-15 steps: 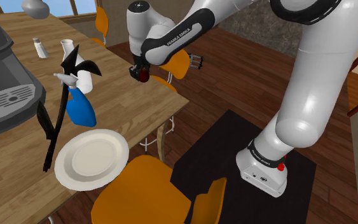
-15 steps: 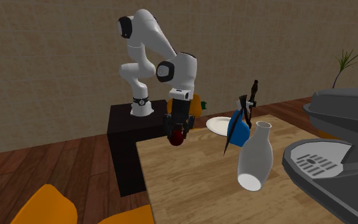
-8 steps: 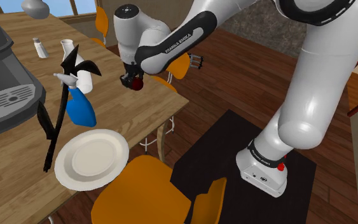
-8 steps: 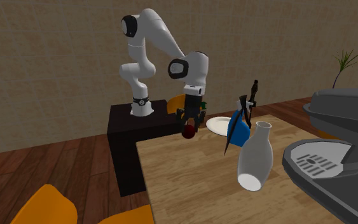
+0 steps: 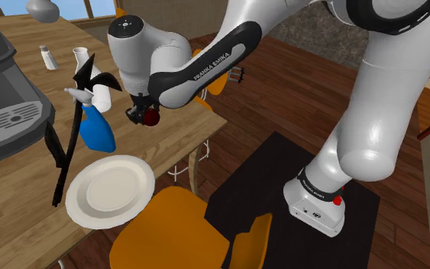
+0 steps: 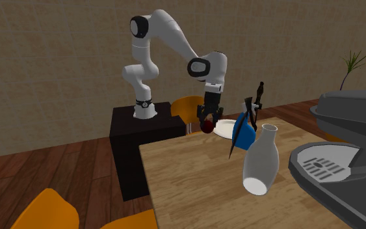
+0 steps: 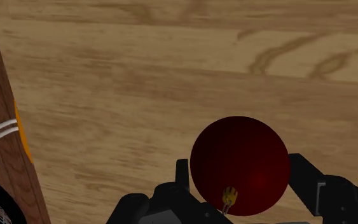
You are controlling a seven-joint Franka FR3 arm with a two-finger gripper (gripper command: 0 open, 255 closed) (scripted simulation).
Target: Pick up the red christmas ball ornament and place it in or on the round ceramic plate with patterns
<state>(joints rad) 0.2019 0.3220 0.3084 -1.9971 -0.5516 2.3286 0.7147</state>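
A light wooden table stands on a floor of dark reddish planks. Orange chairs are drawn up at its near edge, with another beyond the far corner. In the second exterior view a beige, rough-textured wall runs behind. Blue patches between wooden bars at the shoulder view's top may be windows.

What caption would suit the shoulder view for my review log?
Gripper holds the dark red ball ornament above the wooden table, not yet over the white plate.
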